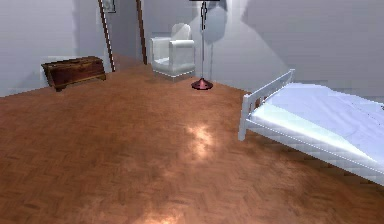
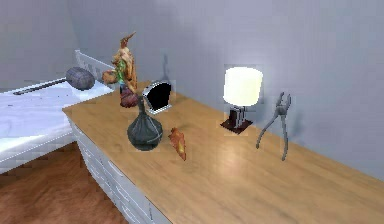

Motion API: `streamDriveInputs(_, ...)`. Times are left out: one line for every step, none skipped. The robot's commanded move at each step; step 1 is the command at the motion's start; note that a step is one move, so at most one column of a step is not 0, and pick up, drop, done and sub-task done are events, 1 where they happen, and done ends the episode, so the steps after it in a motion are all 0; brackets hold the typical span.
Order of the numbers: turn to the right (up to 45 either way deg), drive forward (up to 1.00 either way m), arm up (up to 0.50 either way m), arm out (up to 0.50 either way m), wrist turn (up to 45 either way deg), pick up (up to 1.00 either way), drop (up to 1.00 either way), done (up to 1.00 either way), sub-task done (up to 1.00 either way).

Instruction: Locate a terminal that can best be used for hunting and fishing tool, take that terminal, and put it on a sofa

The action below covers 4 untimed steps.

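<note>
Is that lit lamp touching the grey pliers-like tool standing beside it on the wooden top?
Apart. The arm side view shows a plain gap between the lamp and the tool.

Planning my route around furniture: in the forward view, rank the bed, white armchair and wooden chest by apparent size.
1. bed, largest, though also nearest the camera.
2. white armchair.
3. wooden chest, close to the armchair's apparent size, so the order of these two is unsure.

Dresser point(image 2: 250, 185) with vase point(image 2: 145, 131), lamp point(image 2: 241, 96), pliers point(image 2: 279, 122)

White armchair point(image 1: 172, 55); dark, perhaps teal vase point(image 2: 145, 131).
</note>
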Motion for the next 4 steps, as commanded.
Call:
streamDriveInputs(0.0, 0.0, 0.32, 0.0, 0.0, 0.0, 0.0, 0.0, 0.0)
streamDriveInputs(0.0, 0.0, 0.0, 0.42, 0.0, 0.0, 0.0, 0.0, 0.0)
streamDriveInputs(0.0, 0.0, 0.0, 0.0, 45.0, 0.0, 0.0, 0.0, 0.0)
streamDriveInputs(0.0, 0.0, 0.0, 0.0, 45.0, 0.0, 0.0, 0.0, 0.0)
